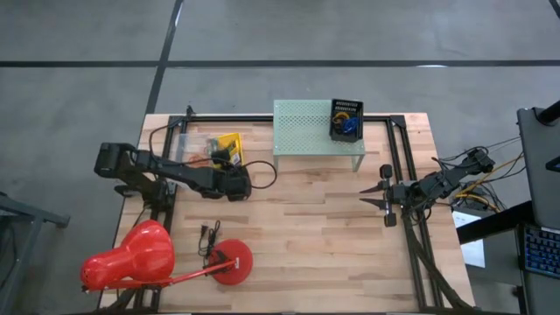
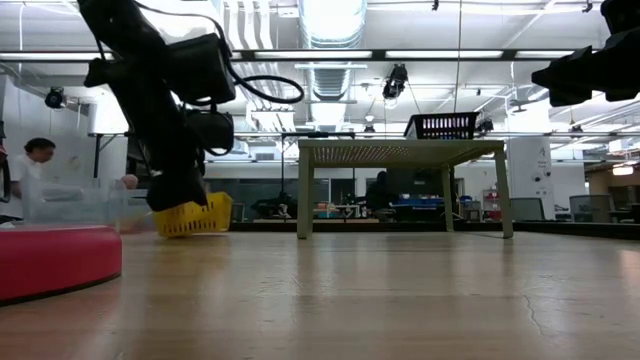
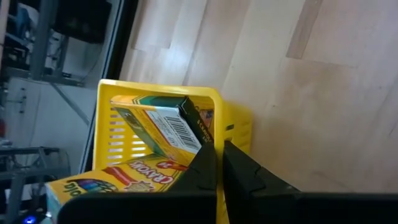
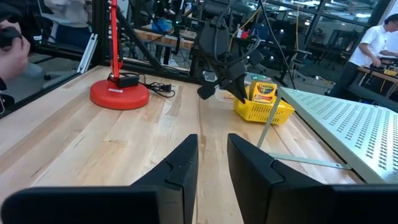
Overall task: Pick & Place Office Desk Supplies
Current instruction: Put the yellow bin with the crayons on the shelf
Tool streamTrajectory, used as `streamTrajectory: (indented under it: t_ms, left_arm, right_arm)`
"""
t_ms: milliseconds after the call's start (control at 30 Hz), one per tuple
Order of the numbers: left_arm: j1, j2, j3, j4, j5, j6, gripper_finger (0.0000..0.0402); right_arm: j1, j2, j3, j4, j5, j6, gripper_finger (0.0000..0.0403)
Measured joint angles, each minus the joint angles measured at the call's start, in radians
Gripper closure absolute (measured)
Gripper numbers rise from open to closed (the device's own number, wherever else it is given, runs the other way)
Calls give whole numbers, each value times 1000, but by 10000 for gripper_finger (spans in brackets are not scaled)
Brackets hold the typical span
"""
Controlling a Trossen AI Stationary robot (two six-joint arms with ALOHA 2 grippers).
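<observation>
Overhead, the mint-green shelf [image 1: 318, 137] serves as landmark at the back of the bench [image 1: 297, 227]. To its left sits a yellow basket [image 1: 229, 149] holding crayon boxes, with the left claw [image 1: 236, 185] just in front of it. A black basket [image 1: 346, 118] with coloured ring loops [image 1: 348, 125] stands on the shelf's right end. The right claw [image 1: 382, 194] waits in front of the shelf's right end, well apart from it. A red lamp [image 1: 157, 258] lies far to the shelf's front-left.

At bench height, the left arm reaches down beside the yellow basket [image 2: 192, 217], left of the shelf [image 2: 405, 152]; the black basket [image 2: 441, 125] shows on top.

From the left wrist, the left claw [image 3: 219, 167] is clenched, grasping the yellow basket's rim [image 3: 155, 90]. Two crayon boxes [image 3: 165, 124] lie inside.

From the right wrist, the right claw [image 4: 211, 155] has its fingers slightly parted and empty.

By my judgement, the task is partly done: the loops are binned on the shelf; the crayon boxes are not yet lifted.
</observation>
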Motion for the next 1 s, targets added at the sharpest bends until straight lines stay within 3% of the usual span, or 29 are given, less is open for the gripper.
streamTrajectory:
  t_ms: [600,1000]
  left_arm:
    - [-20,3,2,2,-49,79,399]
    - [-34,3,146,-129,-28,118,399]
  right_arm:
    - [0,0,0,0,0,0,312]
    - [0,0,0,0,0,0,328]
